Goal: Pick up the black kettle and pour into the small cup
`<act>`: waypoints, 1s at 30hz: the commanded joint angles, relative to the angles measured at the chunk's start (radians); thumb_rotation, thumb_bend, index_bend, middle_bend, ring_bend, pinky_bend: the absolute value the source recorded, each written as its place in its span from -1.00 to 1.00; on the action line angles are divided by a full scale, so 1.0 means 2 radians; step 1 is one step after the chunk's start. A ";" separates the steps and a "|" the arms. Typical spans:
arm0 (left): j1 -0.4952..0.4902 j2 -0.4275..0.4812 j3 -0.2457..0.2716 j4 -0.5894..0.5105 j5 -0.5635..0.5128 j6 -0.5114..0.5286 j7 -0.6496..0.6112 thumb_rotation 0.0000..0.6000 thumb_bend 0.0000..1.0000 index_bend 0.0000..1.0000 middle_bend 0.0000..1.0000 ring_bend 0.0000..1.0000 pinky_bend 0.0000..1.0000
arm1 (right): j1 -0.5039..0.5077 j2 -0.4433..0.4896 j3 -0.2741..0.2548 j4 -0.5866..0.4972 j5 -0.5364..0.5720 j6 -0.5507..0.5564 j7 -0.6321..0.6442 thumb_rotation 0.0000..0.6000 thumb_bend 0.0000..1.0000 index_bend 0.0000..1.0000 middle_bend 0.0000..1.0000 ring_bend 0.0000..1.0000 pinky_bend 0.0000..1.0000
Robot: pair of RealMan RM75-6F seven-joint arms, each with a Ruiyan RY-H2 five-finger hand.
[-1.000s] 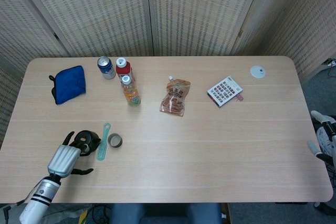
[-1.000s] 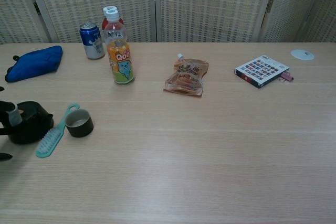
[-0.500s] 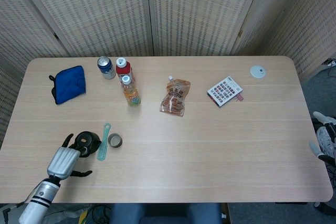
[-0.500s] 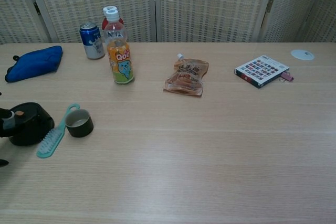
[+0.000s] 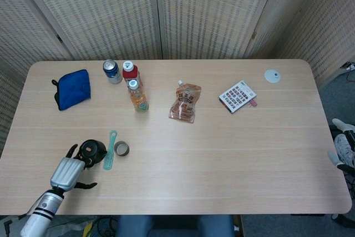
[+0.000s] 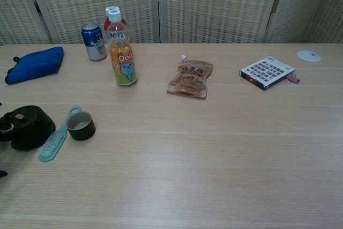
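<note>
On a long pale wooden table, the robot's silver left hand rests at the near left corner, dark fingers spread around but not clearly gripping the squat black kettle. A teal plastic brush separates kettle from the small dark round cup. The right hand, at the table's right edge, is too cropped to tell its fingers' state.
</note>
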 commanded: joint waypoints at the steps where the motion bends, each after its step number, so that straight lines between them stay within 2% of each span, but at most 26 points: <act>1: -0.001 0.000 0.000 -0.001 -0.004 -0.005 -0.002 0.16 -0.96 0.04 0.05 -0.11 -1.00 | 0.000 0.000 0.000 0.000 0.000 0.000 0.000 1.00 -0.63 -0.54 -0.37 -0.52 -0.46; 6: -0.004 0.001 0.000 0.003 -0.005 -0.012 0.000 0.13 -0.96 0.09 0.10 -0.07 -1.00 | -0.001 -0.001 0.001 0.000 0.002 0.001 0.000 1.00 -0.63 -0.54 -0.37 -0.52 -0.46; 15: -0.010 0.006 -0.007 -0.003 -0.023 -0.030 -0.022 0.00 -0.97 0.32 0.40 0.18 -1.00 | -0.002 -0.002 0.002 0.002 0.005 0.002 0.002 1.00 -0.63 -0.54 -0.37 -0.52 -0.47; 22: -0.019 0.008 -0.015 -0.001 -0.027 -0.043 -0.046 -0.24 -0.97 0.47 0.63 0.41 -1.00 | -0.002 -0.003 0.004 0.004 0.008 0.001 0.002 1.00 -0.63 -0.54 -0.37 -0.52 -0.49; 26: -0.025 0.005 -0.020 0.006 -0.024 -0.048 -0.067 -0.52 -0.97 0.61 0.81 0.60 -1.00 | -0.001 -0.003 0.005 0.004 0.009 0.000 0.003 1.00 -0.63 -0.54 -0.37 -0.52 -0.50; 30: -0.033 0.003 -0.029 0.011 -0.027 -0.055 -0.089 -0.60 -0.97 0.73 0.92 0.70 -1.00 | -0.001 -0.003 0.007 0.006 0.012 -0.001 0.005 1.00 -0.63 -0.54 -0.37 -0.52 -0.52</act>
